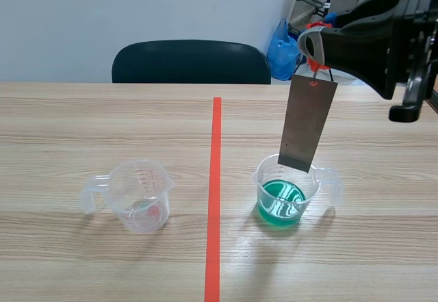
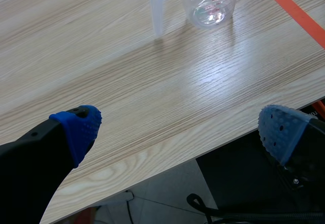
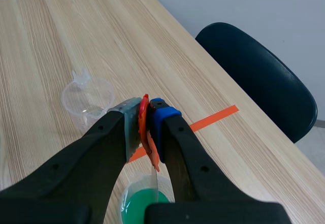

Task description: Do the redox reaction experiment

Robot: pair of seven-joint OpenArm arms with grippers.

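Observation:
A grey metal strip (image 1: 308,127) hangs upright from an orange-red clip (image 1: 315,64). My right gripper (image 1: 313,45), raised at the right, is shut on that clip (image 3: 145,132). The strip's lower end sits at about rim height of a clear beaker with green liquid (image 1: 287,194), just above the liquid. In the right wrist view this green beaker (image 3: 139,203) lies straight under the gripper (image 3: 144,125). A second clear beaker (image 1: 139,196), nearly empty, stands left of the tape line. My left gripper (image 2: 177,130) is open over the table's near edge, with that beaker (image 2: 208,0) well ahead of it.
An orange-red tape line (image 1: 215,192) divides the wooden table (image 1: 102,124) between the two beakers. A dark chair (image 1: 191,62) stands behind the far edge, with a blue bag (image 1: 282,52) beside it.

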